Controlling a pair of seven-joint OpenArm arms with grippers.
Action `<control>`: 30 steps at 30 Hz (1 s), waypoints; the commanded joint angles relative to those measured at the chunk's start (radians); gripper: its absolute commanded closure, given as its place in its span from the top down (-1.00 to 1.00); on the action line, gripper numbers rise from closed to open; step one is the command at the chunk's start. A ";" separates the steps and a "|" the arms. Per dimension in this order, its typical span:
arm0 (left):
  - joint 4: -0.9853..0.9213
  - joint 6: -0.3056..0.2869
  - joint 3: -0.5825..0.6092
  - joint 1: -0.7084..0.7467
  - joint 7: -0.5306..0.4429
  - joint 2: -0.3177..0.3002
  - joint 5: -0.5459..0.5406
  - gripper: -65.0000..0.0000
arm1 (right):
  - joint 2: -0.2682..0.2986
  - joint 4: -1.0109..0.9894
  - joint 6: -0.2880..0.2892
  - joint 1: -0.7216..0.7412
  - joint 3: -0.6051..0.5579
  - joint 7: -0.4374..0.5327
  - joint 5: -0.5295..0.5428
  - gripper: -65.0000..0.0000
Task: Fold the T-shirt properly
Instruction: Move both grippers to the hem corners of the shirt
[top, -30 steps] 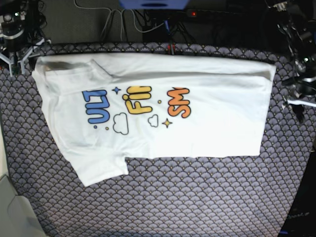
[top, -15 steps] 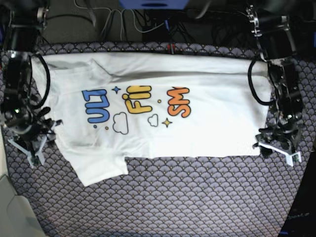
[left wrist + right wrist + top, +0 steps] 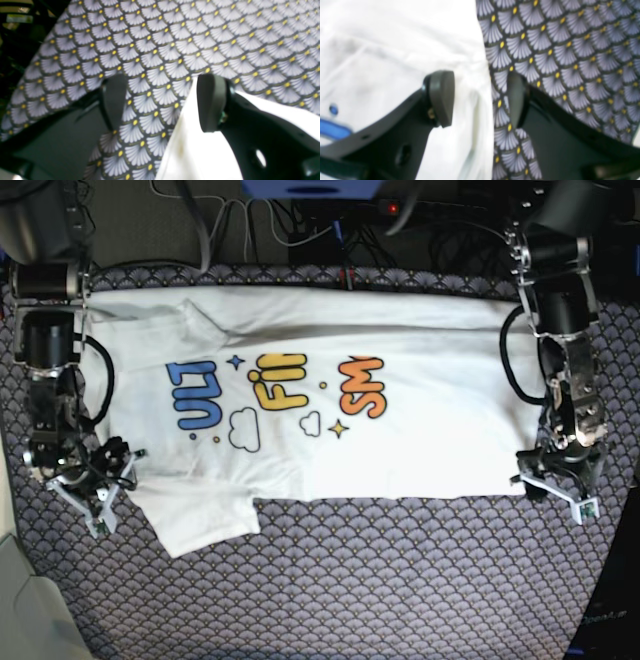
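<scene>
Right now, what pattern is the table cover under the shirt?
Grey-lilac fan scallops with dark outlines and yellow dots on the table cover; clearest in the left wrist view.

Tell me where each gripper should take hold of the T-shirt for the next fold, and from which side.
Probably the near edge. The T-shirt lies flat with its far long side already folded over. The left gripper hangs open at the near hem corner, the right gripper open at the near sleeve's edge. Each should come down from above, one finger on cloth and one on the patterned mat, and pinch the edge.

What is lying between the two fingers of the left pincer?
The left wrist view shows the T-shirt corner edge and patterned tablecloth between the open fingers.
</scene>
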 commanded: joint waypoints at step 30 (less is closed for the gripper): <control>-0.078 0.001 0.001 -0.068 -0.043 -0.009 0.012 0.33 | -0.030 -0.142 -0.003 0.036 0.004 0.157 0.005 -0.49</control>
